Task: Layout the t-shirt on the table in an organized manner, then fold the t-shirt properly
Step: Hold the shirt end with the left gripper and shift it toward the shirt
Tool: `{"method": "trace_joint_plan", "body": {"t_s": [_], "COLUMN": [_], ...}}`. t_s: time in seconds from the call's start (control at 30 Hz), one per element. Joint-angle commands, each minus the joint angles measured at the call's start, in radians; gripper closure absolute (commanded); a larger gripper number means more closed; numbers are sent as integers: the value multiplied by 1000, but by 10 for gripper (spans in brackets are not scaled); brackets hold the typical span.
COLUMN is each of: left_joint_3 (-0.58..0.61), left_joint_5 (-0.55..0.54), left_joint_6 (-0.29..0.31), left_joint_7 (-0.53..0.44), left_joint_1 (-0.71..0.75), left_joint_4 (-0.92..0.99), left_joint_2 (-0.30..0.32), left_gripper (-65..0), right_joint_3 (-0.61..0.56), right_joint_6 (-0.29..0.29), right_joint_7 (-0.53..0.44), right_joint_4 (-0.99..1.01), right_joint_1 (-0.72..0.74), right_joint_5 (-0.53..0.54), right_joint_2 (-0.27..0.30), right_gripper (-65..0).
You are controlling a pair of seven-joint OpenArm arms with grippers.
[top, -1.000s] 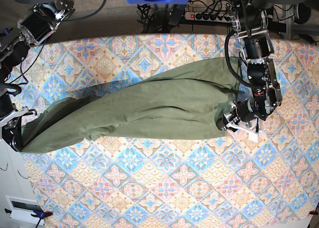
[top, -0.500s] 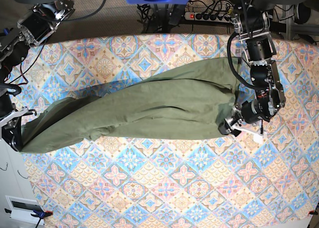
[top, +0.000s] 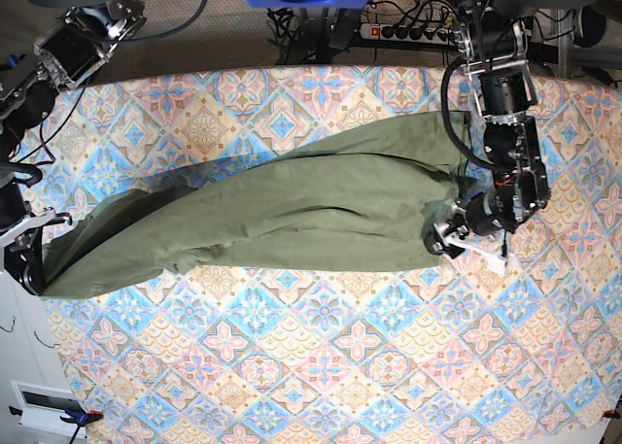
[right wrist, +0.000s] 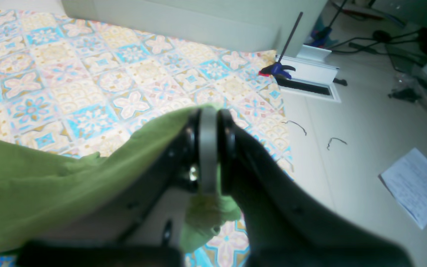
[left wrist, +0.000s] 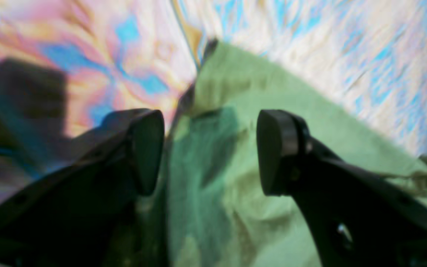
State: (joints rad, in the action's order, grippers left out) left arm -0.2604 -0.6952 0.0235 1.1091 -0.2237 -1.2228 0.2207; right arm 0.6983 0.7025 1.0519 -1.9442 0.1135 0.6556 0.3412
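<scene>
The olive-green t-shirt (top: 292, 206) lies stretched in a long band across the patterned table (top: 321, 366), from the left edge to the right middle. At its right end my left gripper (top: 450, 242) hovers open; in the left wrist view its fingers (left wrist: 146, 148) stand wide apart over the t-shirt (left wrist: 213, 207), holding nothing. At the table's left edge my right gripper (top: 27, 269) is shut on the shirt's other end. In the right wrist view this gripper (right wrist: 208, 126) pinches the t-shirt (right wrist: 50, 178), which drapes over and under the fingers.
Cables and a power strip (top: 403, 31) lie beyond the far edge. A blue clamp (right wrist: 278, 69) grips the table corner. A white sheet of paper (right wrist: 413, 185) lies on the floor past the table's left edge. A white box (top: 44, 405) sits at the lower left.
My left gripper has opened wider, shifting only slightly beside the shirt's right end. The right gripper and the shirt have stayed where they were.
</scene>
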Motion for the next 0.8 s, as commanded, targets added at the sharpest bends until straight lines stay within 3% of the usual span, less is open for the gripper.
{"method": "trace_joint_plan", "body": {"t_s": [0.0, 0.2, 0.37, 0.77], "left_joint_3": [-1, 66, 68, 69], "left_joint_5": [-13, -28, -102, -106], "left_joint_6": [6, 8, 10, 10], "left_joint_7": [-22, -40, -40, -39], "left_joint_1": [-23, -23, -21, 20], "left_joint_4": [-16, -22, -22, -124], "left_joint_2": [16, 16, 18, 18], "left_gripper": [-388, -376, -247, -244], "right_joint_3": [4, 4, 4, 4], "right_joint_6": [-4, -4, -4, -4], "right_joint_7": [-31, -31, -31, -31], "right_joint_4": [-14, -14, -14, -14], "right_joint_1": [16, 16, 16, 16], "right_joint_5": [16, 16, 16, 16], "right_joint_2": [22, 22, 22, 22], "right_gripper": [-7, -7, -7, -7]}}
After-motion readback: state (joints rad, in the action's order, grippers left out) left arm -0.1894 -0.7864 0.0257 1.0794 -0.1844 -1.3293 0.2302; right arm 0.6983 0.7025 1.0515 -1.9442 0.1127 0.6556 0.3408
